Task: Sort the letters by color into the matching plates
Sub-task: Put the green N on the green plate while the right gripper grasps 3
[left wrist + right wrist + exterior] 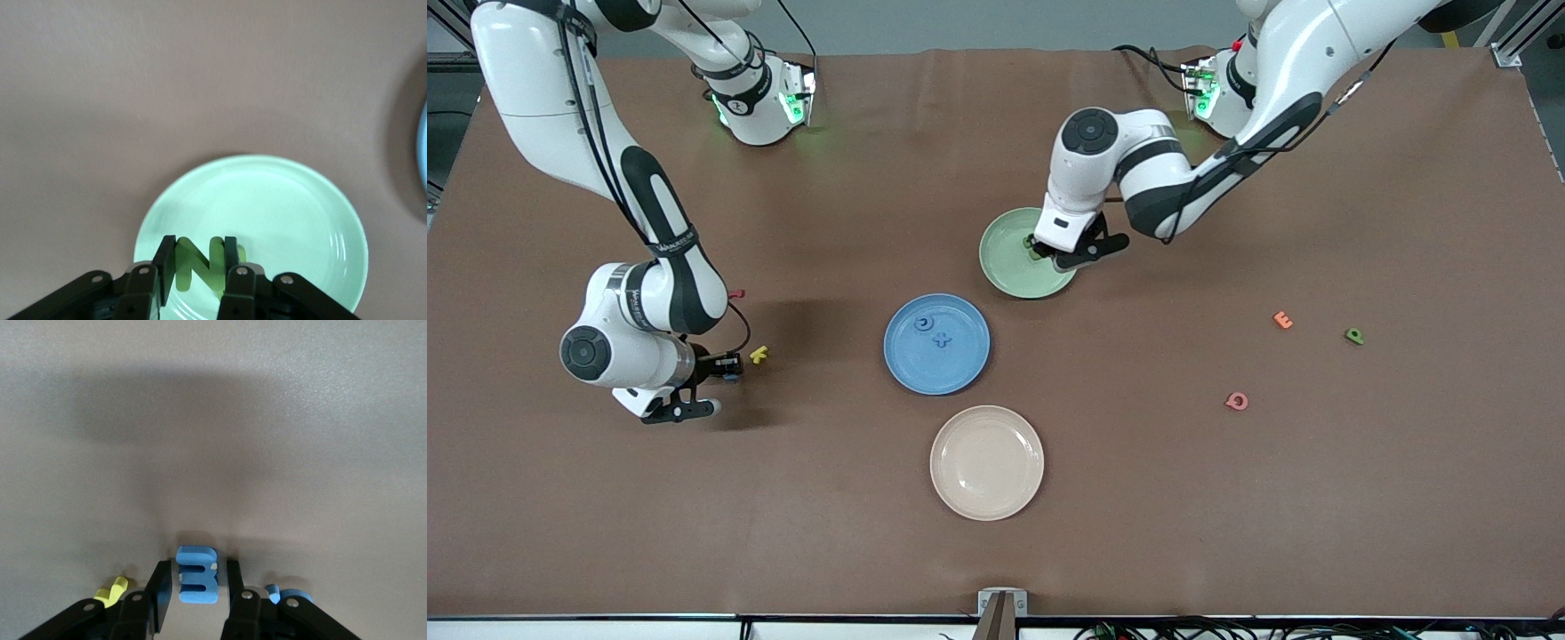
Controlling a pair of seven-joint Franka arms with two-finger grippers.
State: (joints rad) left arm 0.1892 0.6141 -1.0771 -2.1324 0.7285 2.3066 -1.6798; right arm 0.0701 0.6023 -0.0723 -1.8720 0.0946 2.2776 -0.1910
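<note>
Letters sit mid-sort: we see the left gripper point(197, 275) over the green plate point(1014, 267), near the table's middle, its fingers clamped on a green N point(200, 263). Toward the right arm's end, the right gripper point(195, 597) stands with fingers narrowly apart around a blue 3 point(196, 574) on the table. Two blue pieces point(934, 332) lie in the blue plate point(898, 356); one green letter point(1354, 335) lies toward the left arm's edge.

my left gripper point(197, 270) hangs low with the wrist bent down, fingers point(165, 263) pressed against a green letter n point(200, 263). my right gripper point(193, 590) points down near the table at my right arm's end, fingers point(158, 590) standing apart around a blue 3 point(196, 574).
</note>
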